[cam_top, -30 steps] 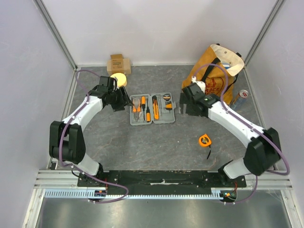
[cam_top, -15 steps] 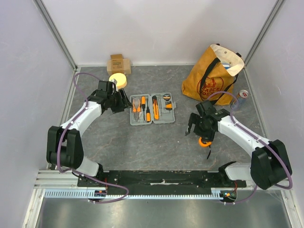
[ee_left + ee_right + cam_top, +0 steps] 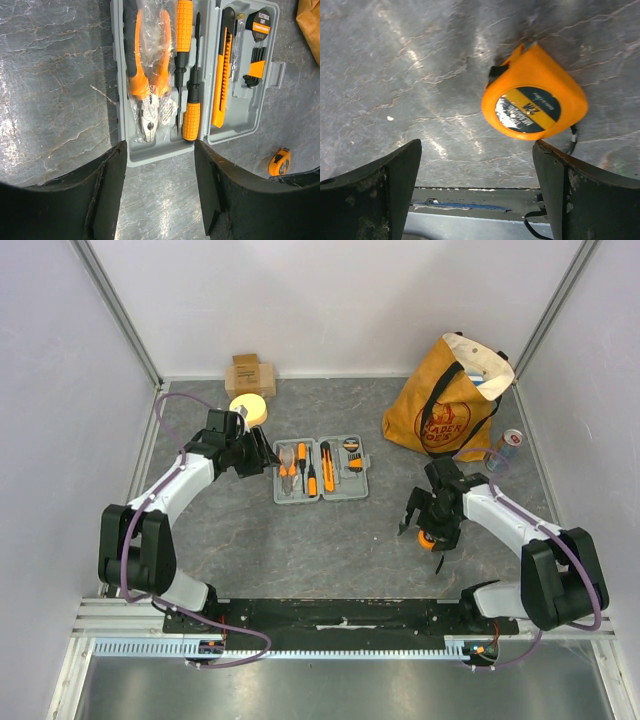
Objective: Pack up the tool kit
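The tool kit is a flat grey case [image 3: 345, 490] lying open mid-table, with orange-and-black tools in its slots. In the left wrist view its near rim [image 3: 150, 152] lies just ahead of my left gripper [image 3: 160, 190], which is open and empty over bare table. Pliers [image 3: 147, 85], screwdrivers [image 3: 191, 110], a utility knife [image 3: 220, 85] and hex keys [image 3: 255, 70] sit inside. An orange tape measure [image 3: 535, 97] lies loose on the table to the right of the case. My right gripper [image 3: 477, 190] hovers wide open over it, and the tape sits ahead of the right finger.
An orange-brown tote bag [image 3: 445, 405] stands at the back right with a can [image 3: 508, 445] beside it. A cardboard box [image 3: 250, 375] and a yellow round object [image 3: 248, 407] sit at the back left. The table's near edge [image 3: 470, 192] shows below the right fingers.
My right arm has swung from beside the case near the bag forward to over the tape measure, staying open. The left arm has hardly moved.
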### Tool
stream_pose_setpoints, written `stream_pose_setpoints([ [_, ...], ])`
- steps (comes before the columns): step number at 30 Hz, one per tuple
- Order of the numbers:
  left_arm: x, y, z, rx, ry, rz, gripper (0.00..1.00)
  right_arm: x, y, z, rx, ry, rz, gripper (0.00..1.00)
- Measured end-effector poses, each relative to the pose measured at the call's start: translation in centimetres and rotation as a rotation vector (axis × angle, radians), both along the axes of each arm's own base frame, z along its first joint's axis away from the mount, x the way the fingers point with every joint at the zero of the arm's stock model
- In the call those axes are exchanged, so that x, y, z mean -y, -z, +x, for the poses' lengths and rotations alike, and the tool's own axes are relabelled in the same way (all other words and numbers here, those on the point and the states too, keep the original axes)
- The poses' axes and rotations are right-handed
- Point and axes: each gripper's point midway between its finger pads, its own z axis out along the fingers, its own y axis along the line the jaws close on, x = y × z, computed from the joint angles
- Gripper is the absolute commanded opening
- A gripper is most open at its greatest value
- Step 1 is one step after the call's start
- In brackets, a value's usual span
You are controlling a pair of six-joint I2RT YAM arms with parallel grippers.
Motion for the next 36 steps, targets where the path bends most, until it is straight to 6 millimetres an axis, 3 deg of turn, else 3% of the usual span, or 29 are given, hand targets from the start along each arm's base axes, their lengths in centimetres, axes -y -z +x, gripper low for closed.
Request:
stream_pose_setpoints([
  [9,0.0,1.8,0.0,-0.052,0.000,0.010,0.60,3.5,1.2,0.5,-0.012,0.054,-0.139,0.98],
  [16,0.1,1.7,0.4,-0.048,0.000,0.009,0.60,5.7,2.3,1.1,-0.019,0.052,-0.243,0.98],
  [23,0.1,1.5,0.5,-0.044,-0.001,0.010,0.60,5.6,2.2,3.5,0.014,0.014,-0.260,0.98],
  [30,0.1,1.5,0.5,-0.047,-0.001,0.010,0.59,5.6,-1.0,6.5,0.146,0.024,-0.266,0.98],
  [36,0.1,1.7,0.6,-0.054,-0.001,0.011,0.59,5.2,-0.9,6.2,0.147,0.020,-0.241,0.98],
])
